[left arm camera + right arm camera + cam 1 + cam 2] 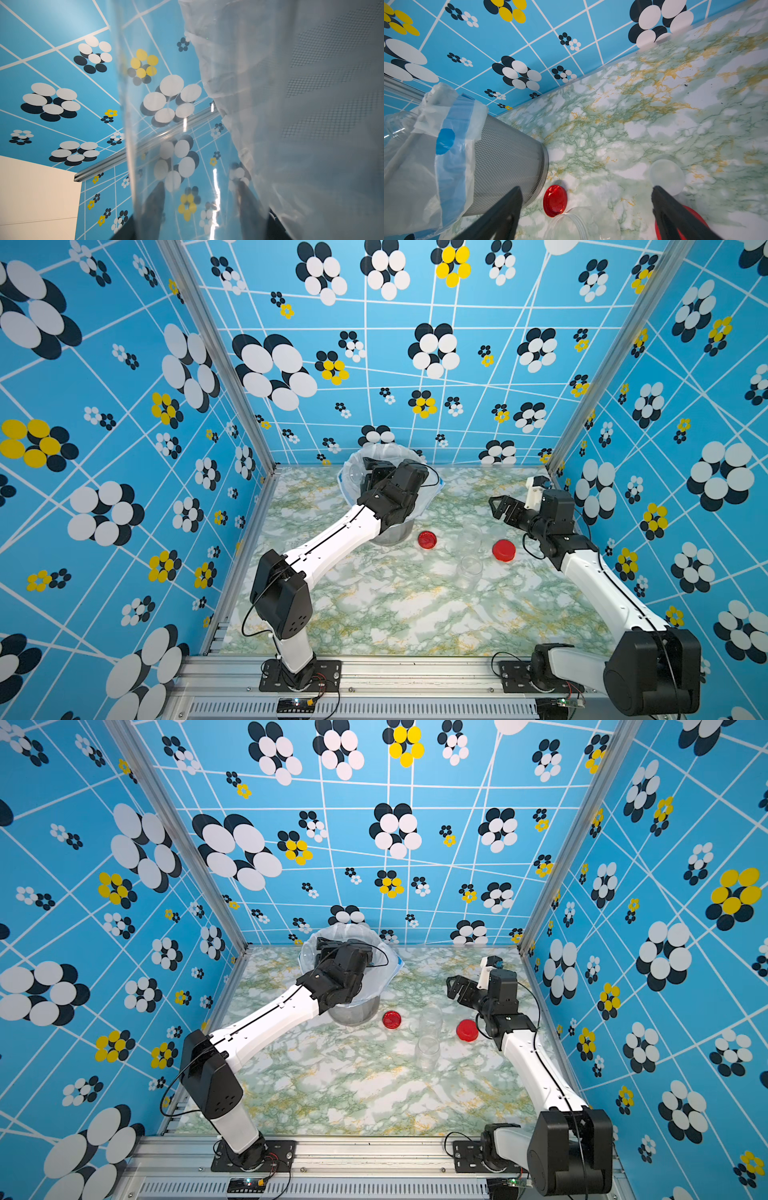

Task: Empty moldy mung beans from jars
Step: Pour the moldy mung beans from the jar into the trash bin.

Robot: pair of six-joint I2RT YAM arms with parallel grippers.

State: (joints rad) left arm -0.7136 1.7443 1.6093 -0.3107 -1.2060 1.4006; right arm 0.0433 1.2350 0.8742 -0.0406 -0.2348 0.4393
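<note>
Jars [470,571], clear cylinders, stand near mesh bucket [508,149].

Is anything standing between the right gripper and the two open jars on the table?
Nothing visible does. The right gripper hangs open above the table; the farther jar and the nearer jar stand uncovered. A red lid lies flat beside them, on neither mouth.

A lidless clear jar [470,537] stands upright right of the tabletop's middle; a second jar [469,571], also open, stands just beside it toward the front edge; a third jar [176,135], seemingly empty, is near the far edge.
</note>
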